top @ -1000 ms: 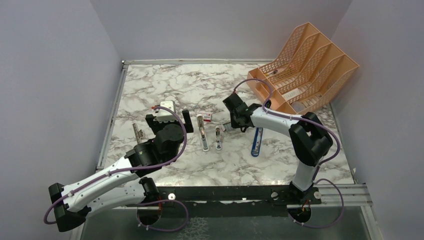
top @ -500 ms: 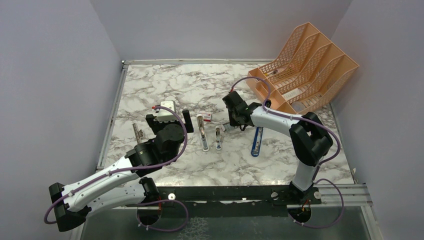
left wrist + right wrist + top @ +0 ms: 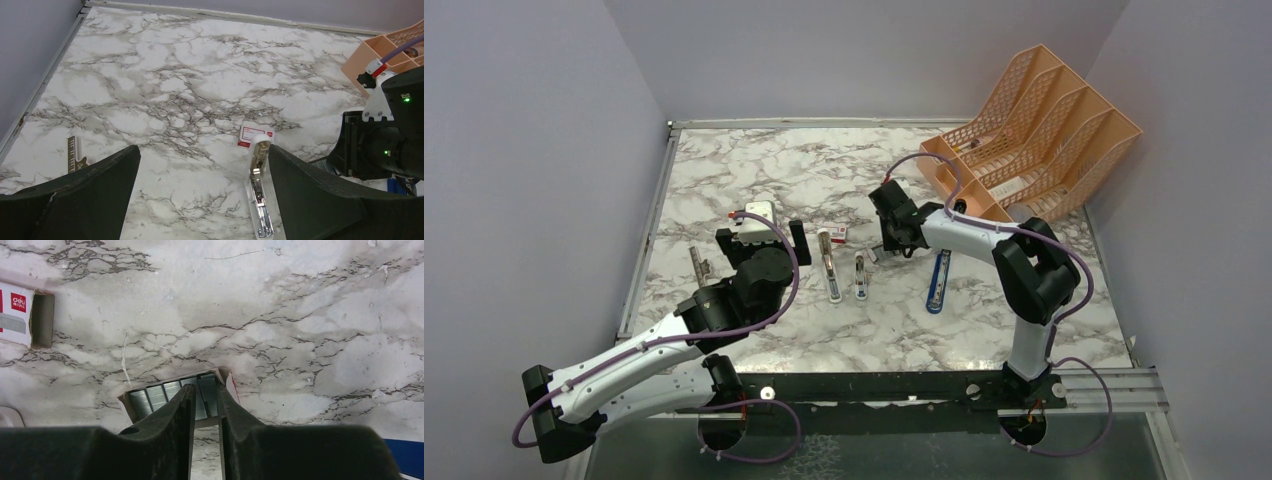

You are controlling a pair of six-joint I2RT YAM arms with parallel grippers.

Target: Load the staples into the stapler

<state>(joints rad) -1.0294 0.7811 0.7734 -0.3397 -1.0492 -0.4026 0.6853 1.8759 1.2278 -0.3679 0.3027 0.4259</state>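
Observation:
The white stapler (image 3: 829, 266) lies open on the marble with its silver channel up. It also shows in the left wrist view (image 3: 260, 192). My left gripper (image 3: 764, 232) is open and empty, just left of the stapler (image 3: 202, 150). My right gripper (image 3: 887, 244) is down in a small open cardboard tray (image 3: 125, 402) holding several grey strips. Its fingers (image 3: 186, 402) stand close together around one strip of the staples (image 3: 206, 399).
A red-and-white box (image 3: 839, 235) lies behind the stapler. A short white-and-silver piece (image 3: 861, 277) lies to its right, then a blue-and-black tool (image 3: 938, 282). A metal tool (image 3: 699, 265) lies far left. An orange file rack (image 3: 1034, 130) stands back right.
My right gripper has shifted slightly toward the back left over the tray. The left arm and the stapler have not moved.

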